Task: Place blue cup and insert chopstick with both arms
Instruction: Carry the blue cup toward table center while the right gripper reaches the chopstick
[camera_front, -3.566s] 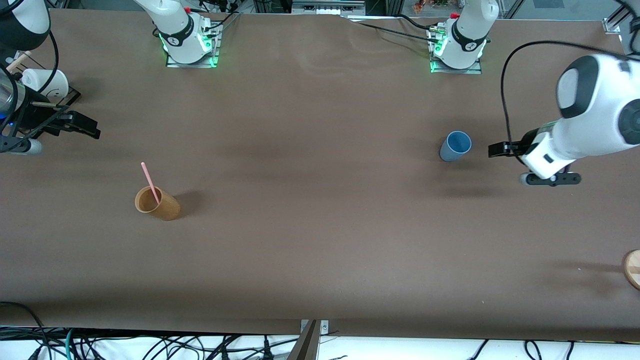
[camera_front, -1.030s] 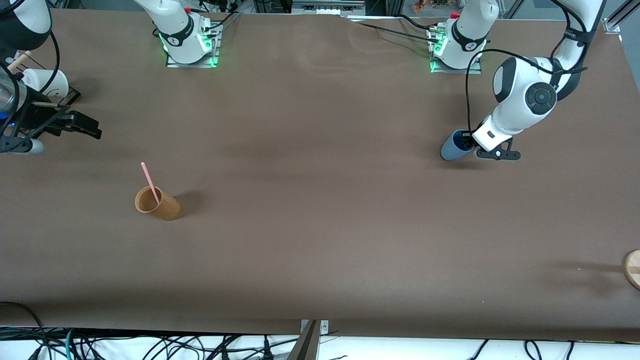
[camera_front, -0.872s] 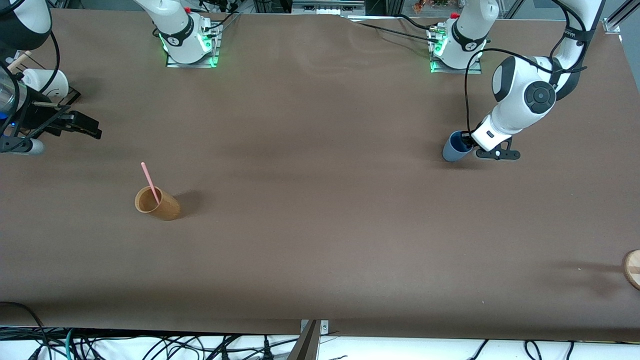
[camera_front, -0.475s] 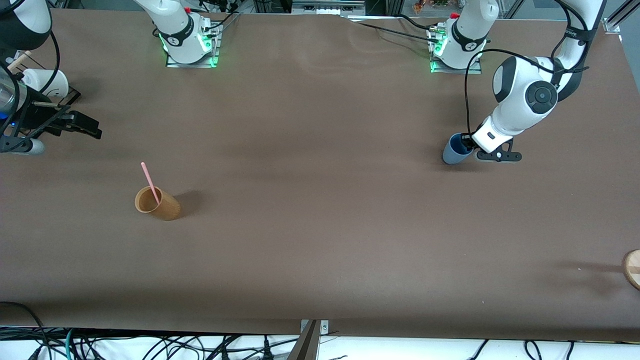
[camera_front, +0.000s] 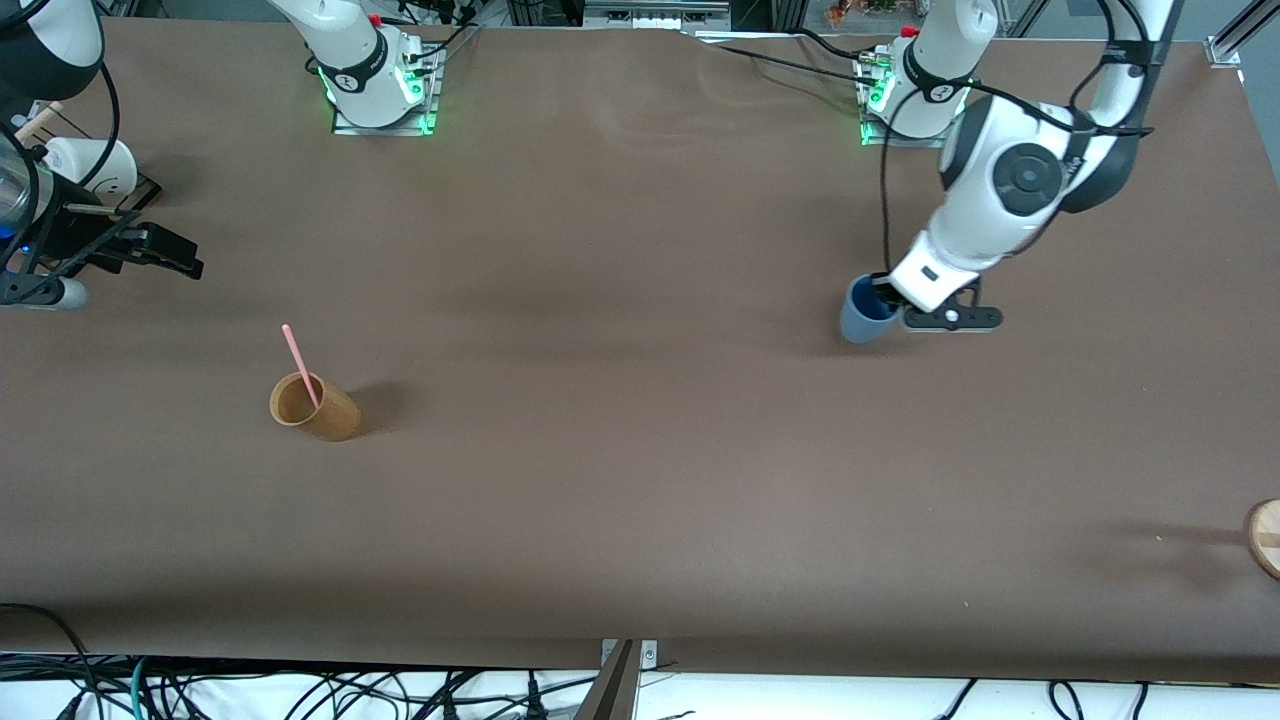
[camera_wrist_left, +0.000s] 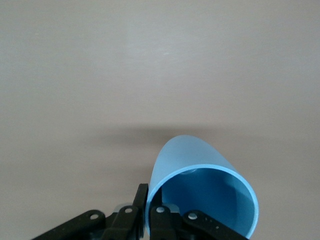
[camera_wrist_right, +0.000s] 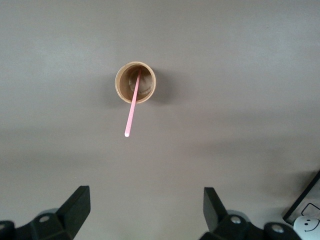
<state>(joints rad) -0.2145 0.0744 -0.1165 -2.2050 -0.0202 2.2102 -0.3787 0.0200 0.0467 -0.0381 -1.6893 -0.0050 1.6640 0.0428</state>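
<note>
The blue cup (camera_front: 861, 315) hangs tilted in my left gripper (camera_front: 883, 293), a little above the brown table toward the left arm's end. The gripper is shut on the cup's rim, one finger inside and one outside, as the left wrist view shows on the cup (camera_wrist_left: 200, 190) and the left gripper (camera_wrist_left: 150, 210). The pink chopstick (camera_front: 300, 364) leans in a tan cup (camera_front: 315, 407) toward the right arm's end; both show in the right wrist view, chopstick (camera_wrist_right: 132, 109) and tan cup (camera_wrist_right: 135, 82). My right gripper (camera_front: 160, 252) is open and empty in the air at that end, shown also in its wrist view (camera_wrist_right: 147, 210).
A white cup (camera_front: 95, 165) with a smiley face sits on a black stand at the right arm's end. A round wooden piece (camera_front: 1265, 537) lies at the table edge at the left arm's end. The arm bases (camera_front: 380, 80) stand along the table's edge farthest from the front camera.
My left gripper closed on the blue cup's rim, lifted it and carried it a little toward the table's middle and the front camera. The right arm has not moved.
</note>
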